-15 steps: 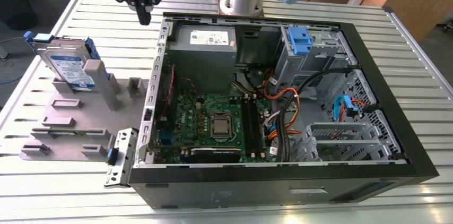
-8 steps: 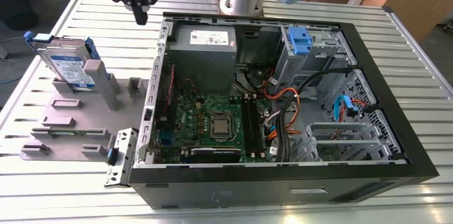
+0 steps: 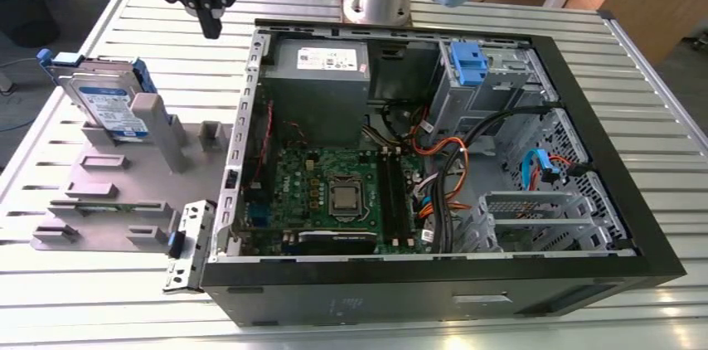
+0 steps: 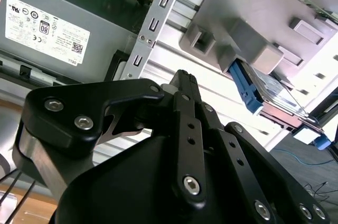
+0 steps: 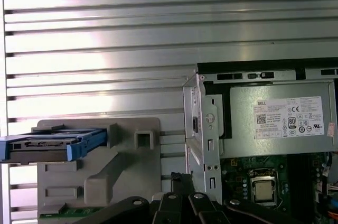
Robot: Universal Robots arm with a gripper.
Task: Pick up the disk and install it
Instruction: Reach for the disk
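The black gripper (image 3: 210, 29) hangs over the slatted metal table (image 3: 133, 14) with its fingertips pressed together, grasping nothing. It is well apart from the disk. The flat silver hard drive with blue plastic rails (image 3: 108, 103) stands on end in a grey plastic fixture (image 3: 105, 188), beside the open black computer case (image 3: 619, 159). Its long axis is roughly upright and leaning. In the first wrist view its connector edge (image 5: 50, 143) faces upward, and that short edge lies along the table's slats.
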